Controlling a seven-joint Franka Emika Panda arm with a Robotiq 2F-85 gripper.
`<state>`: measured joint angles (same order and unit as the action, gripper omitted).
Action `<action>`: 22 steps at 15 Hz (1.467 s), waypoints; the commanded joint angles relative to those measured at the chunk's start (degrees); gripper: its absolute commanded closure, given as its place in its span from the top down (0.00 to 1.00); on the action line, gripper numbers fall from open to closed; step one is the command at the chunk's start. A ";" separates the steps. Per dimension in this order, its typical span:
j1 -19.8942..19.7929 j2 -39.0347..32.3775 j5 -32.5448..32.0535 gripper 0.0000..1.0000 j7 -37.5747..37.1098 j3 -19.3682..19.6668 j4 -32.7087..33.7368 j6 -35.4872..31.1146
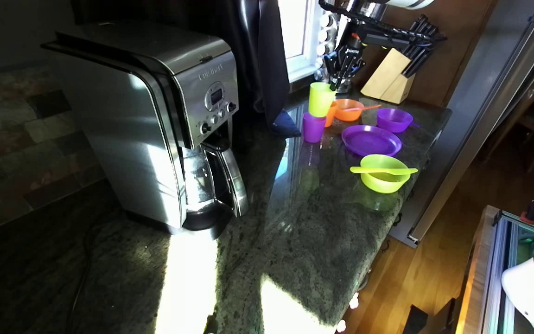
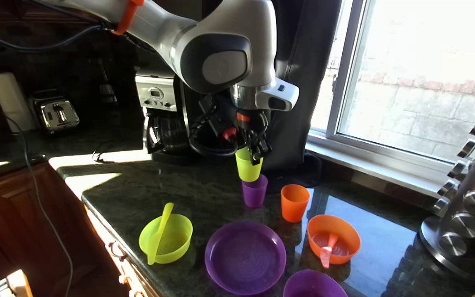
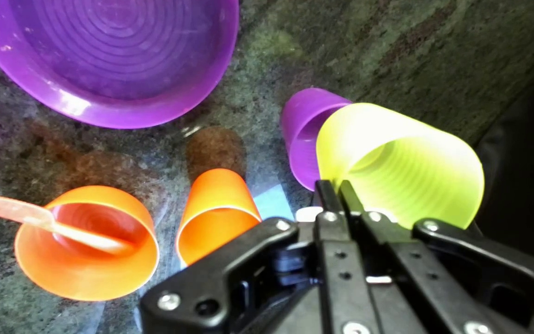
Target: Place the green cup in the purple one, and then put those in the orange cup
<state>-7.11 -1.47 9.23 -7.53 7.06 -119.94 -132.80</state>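
Observation:
My gripper (image 3: 336,186) is shut on the near wall of the green cup (image 3: 415,171), one finger inside and one outside. The cup is upright in both exterior views (image 1: 321,103) (image 2: 248,170). Its base is at or just above the rim of the purple cup (image 2: 255,195), which stands upright on the counter; I cannot tell if they touch. In the wrist view the green cup hides part of the purple cup (image 3: 301,123). The orange cup (image 2: 294,205) stands upright and empty beside the purple one; it also shows in the wrist view (image 3: 218,199).
A purple plate (image 2: 245,260), a lime-green bowl (image 2: 179,235) with a utensil, an orange bowl (image 2: 355,243) with a utensil and a purple bowl (image 1: 394,120) lie nearby. A coffee maker (image 1: 146,130), dark curtain (image 1: 267,60), spice rack (image 2: 464,206) and knife block (image 1: 387,76) stand around.

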 commanded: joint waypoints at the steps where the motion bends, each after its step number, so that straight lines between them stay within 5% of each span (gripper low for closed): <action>1: 0.02 -2.37 0.54 0.01 -1.64 -0.01 1.76 -1.01; 15: 0.20 -8.42 -1.31 0.01 -4.47 0.25 4.66 -0.24; 16: 0.27 -8.79 -1.74 0.25 -4.86 0.33 4.79 -0.33; 22: 0.49 -10.62 -2.95 0.65 -6.08 0.41 5.76 0.00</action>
<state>-7.10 -10.66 7.84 -11.54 7.10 -115.39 -133.39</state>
